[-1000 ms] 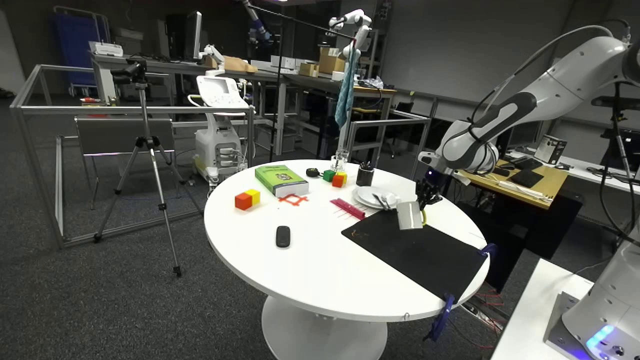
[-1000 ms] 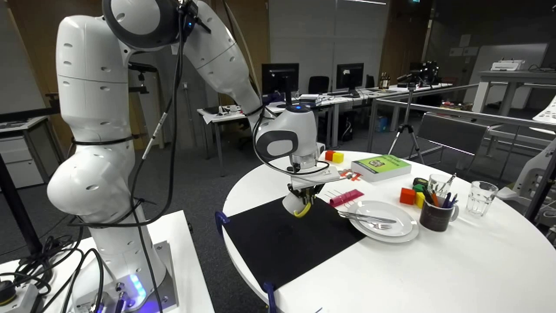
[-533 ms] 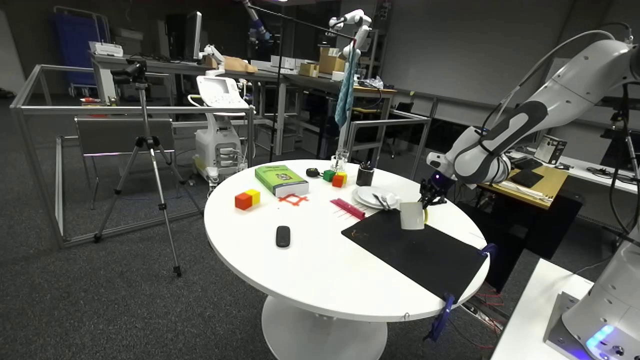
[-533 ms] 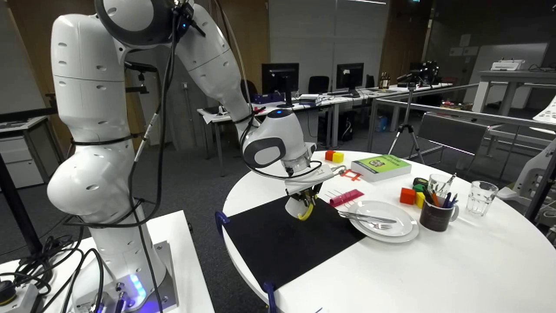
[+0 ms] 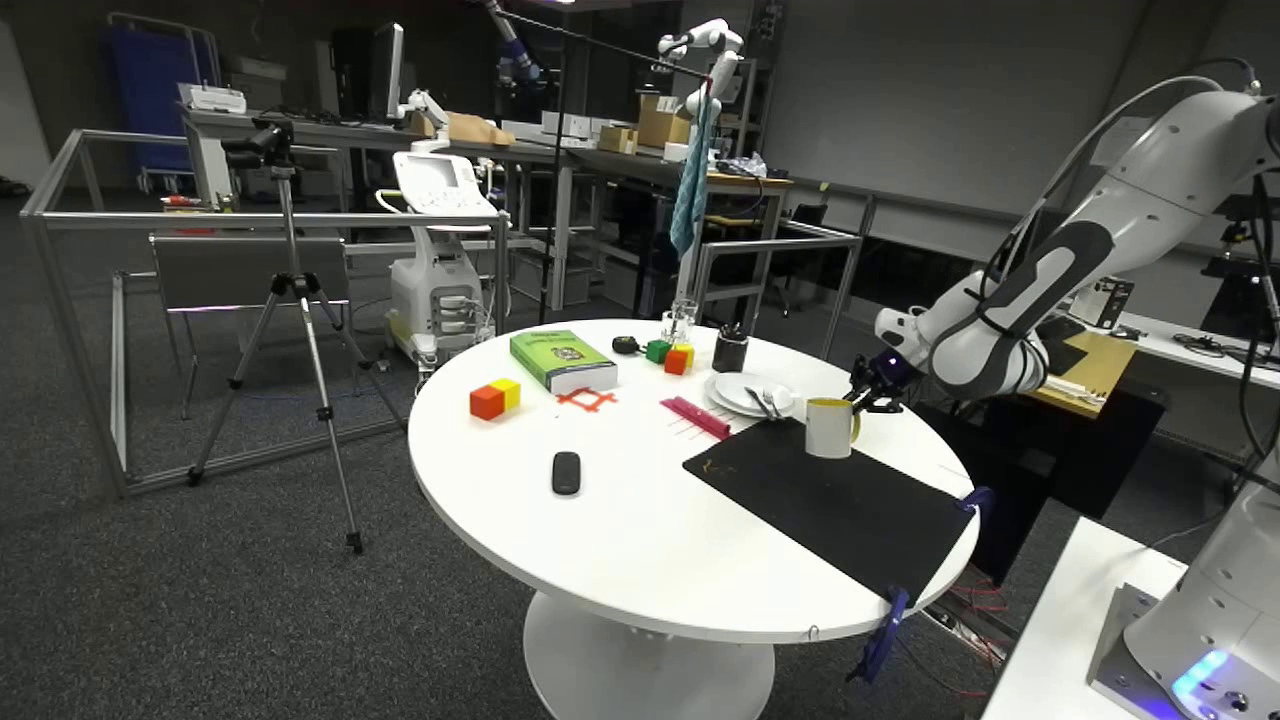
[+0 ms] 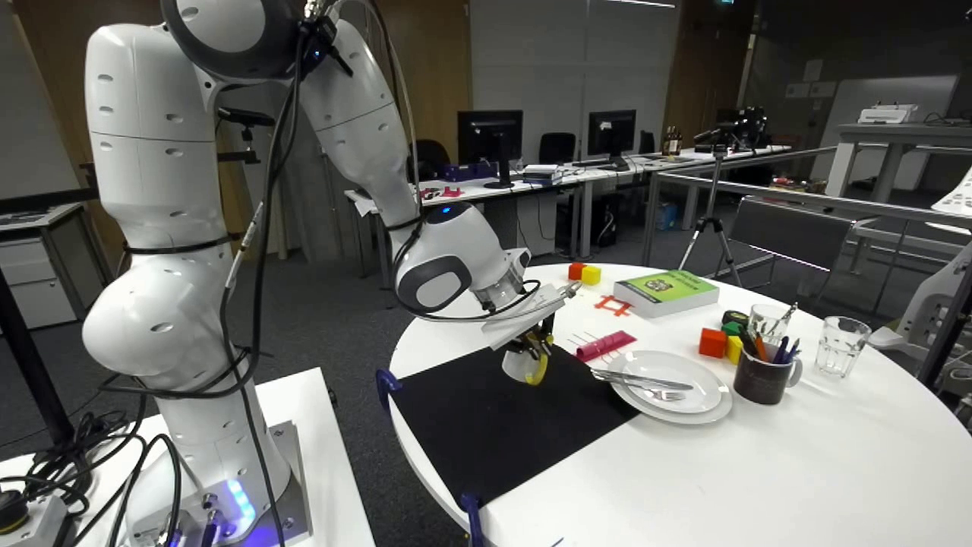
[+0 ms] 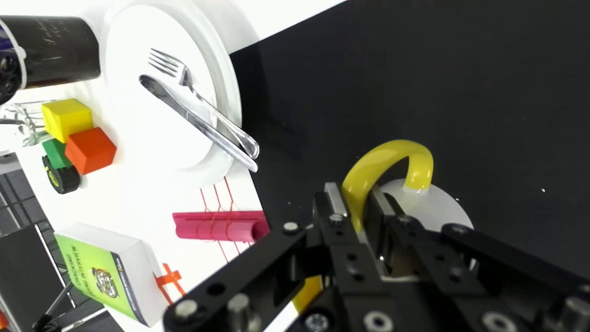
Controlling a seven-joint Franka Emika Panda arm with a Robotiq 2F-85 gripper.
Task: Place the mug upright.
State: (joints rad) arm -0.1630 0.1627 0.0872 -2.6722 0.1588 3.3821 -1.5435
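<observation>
One white mug (image 5: 828,432), right of centre in an exterior view, near upright above the black mat (image 5: 855,512) on the desk (image 5: 620,545); contact between the two we cannot judge. One end effector (image 7: 357,198), lower centre, wrist view, clamped on the yellow handle (image 7: 392,148).

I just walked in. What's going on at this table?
A white robot arm holds a white mug, its tool pinching the yellow handle. The job is to stand the mug upright. Right now it looks nearly upright over the black mat, though I can't tell whether it rests there. The tool has not let go.
</observation>
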